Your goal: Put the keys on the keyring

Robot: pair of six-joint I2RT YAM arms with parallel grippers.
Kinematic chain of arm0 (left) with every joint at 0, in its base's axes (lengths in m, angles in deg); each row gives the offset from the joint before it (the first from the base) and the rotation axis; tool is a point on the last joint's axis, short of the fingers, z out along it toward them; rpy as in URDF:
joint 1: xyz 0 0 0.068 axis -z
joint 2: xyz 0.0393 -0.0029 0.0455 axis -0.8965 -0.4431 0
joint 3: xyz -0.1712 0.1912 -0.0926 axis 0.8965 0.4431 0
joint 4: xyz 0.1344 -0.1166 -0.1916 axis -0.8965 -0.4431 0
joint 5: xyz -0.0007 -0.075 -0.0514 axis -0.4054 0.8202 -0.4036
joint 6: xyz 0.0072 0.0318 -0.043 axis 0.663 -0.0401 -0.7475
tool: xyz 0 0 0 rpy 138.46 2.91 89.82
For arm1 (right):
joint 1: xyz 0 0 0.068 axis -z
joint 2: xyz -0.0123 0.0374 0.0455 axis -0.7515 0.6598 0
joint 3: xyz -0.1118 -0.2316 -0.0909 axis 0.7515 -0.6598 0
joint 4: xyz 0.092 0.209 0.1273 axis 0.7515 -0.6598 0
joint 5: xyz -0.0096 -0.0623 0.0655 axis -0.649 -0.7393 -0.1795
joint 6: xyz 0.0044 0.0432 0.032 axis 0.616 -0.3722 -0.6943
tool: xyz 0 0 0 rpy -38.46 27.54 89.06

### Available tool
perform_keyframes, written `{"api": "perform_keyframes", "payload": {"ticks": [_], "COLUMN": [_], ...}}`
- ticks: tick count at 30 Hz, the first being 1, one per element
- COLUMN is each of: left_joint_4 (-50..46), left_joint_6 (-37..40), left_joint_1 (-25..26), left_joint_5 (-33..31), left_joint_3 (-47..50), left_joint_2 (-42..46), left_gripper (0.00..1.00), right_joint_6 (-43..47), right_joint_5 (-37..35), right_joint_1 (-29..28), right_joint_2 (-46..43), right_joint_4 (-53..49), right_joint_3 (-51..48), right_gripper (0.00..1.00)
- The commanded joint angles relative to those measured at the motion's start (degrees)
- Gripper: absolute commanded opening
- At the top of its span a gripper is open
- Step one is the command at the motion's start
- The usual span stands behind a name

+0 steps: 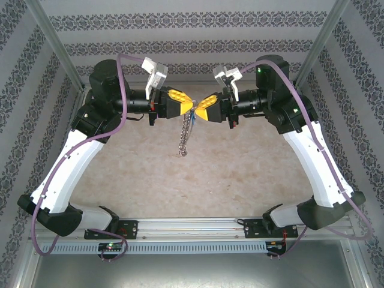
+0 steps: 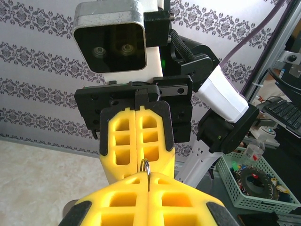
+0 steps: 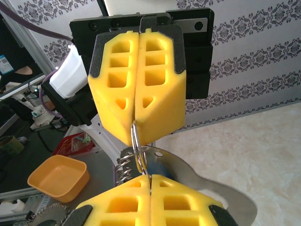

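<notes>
As we read upward from arm bases (image 1: 114, 229) at lower edge of top view: table (image 1: 240, 174) mid-frame. Above it, string of grey metal pieces (image 1: 185, 141) dangling free. At top centre, keyring (image 3: 136, 141) pinched from both sides, left gripper (image 1: 189, 108) and right gripper (image 1: 201, 111) each clamped on its wire, tips meeting. Blue key (image 1: 193, 122) hangs just beneath pinch. We judge threading under way; whether key sits fully on loop, we cannot tell.

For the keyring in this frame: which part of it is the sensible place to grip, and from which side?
Probably the bare wire at the top of the keyring, approached level from either side and pinched flat across the loop's plane, as the left gripper and right gripper hold it. The strung metal pieces hang below, crowding the lower part.
</notes>
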Motion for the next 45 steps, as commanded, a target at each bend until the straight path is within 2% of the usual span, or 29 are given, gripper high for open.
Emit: {"api": "perform_keyframes", "payload": {"ticks": [1, 14, 25, 35, 45], "left_joint_4": [4.81, 11.79, 11.54, 22.6, 22.06], "left_joint_6": [-0.87, -6.18, -6.39, -16.49, -16.43], "left_joint_1": [-0.26, -0.26, -0.18, -0.21, -0.24], "left_joint_5": [1.85, 2.9, 2.79, 6.51, 6.7], "left_joint_3": [-0.83, 2.51, 2.52, 4.31, 5.75], "left_joint_2": [0.35, 1.36, 1.63, 0.73, 1.74], "left_gripper": [0.0, 0.0, 0.0, 0.0, 0.0], "right_joint_6": [-0.79, -1.75, -2.02, -5.49, -10.08], "right_joint_5": [0.91, 0.76, -2.23, -2.52, -4.79], "right_joint_1": [0.53, -1.64, -1.67, -3.75, -3.8], "right_joint_2": [0.73, 2.84, 1.91, 3.17, 1.77], "right_joint_4": [0.93, 3.49, 4.89, 11.39, 20.7], "right_joint_3": [1.24, 2.52, 1.61, 2.57, 0.44], "right_gripper": [0.0, 0.0, 0.0, 0.0, 0.0]}}
